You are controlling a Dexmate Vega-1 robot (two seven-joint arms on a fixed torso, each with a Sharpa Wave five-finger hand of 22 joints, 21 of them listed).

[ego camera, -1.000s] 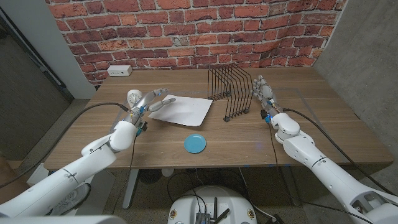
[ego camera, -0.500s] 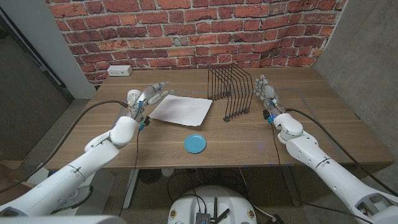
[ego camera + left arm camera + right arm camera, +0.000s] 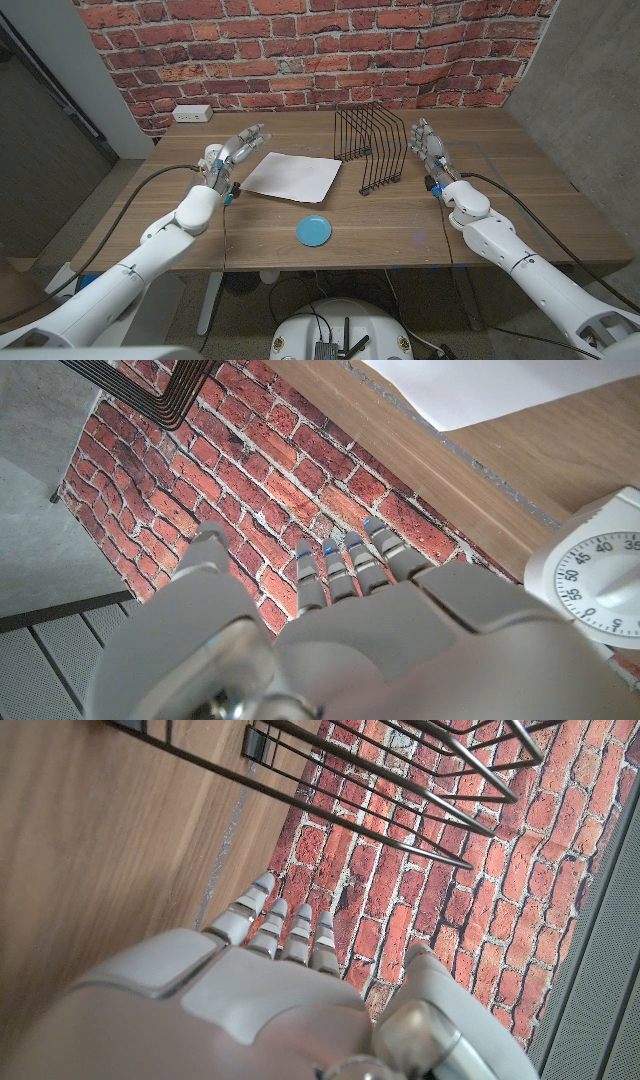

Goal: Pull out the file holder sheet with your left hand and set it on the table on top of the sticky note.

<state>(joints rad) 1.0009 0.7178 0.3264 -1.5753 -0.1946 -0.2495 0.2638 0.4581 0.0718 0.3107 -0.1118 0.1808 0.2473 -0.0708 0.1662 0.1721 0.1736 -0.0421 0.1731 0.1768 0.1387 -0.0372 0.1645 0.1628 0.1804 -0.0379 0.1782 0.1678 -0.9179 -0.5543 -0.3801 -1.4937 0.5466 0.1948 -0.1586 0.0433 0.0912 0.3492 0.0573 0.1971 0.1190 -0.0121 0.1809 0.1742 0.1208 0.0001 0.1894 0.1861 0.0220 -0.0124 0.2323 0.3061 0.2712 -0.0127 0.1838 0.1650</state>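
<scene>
While the white sheet of paper (image 3: 291, 177) lay flat on the wooden table (image 3: 400, 225), the robot's left hand (image 3: 236, 152) was just off its left edge, fingers spread and holding nothing — not touching the sheet as far as I could tell from the head view. That sheet sat just left of the black wire file holder (image 3: 372, 148), close to it but outside the slots, and the rack looked empty. From the left wrist view, the sheet's corner (image 3: 520, 385) showed past the fingertips (image 3: 345, 560), which were held near each other but loose, clamped on nothing.

A round white kitchen timer (image 3: 213, 155) stood right by the left hand, mostly hidden behind it in the head view; its dial (image 3: 595, 575) was clear in the left wrist view. A small round blue disc (image 3: 313, 231) lay nearer the front edge, just in front of the sheet.

Over on the other side, the right hand (image 3: 430, 152) stood just beside the file holder's right side, fingers straight and slightly apart, gripping nothing — couldn't tell if it touched the wires. A white wall outlet (image 3: 191, 113) sat at the base of the red brick wall (image 3: 300, 50).
</scene>
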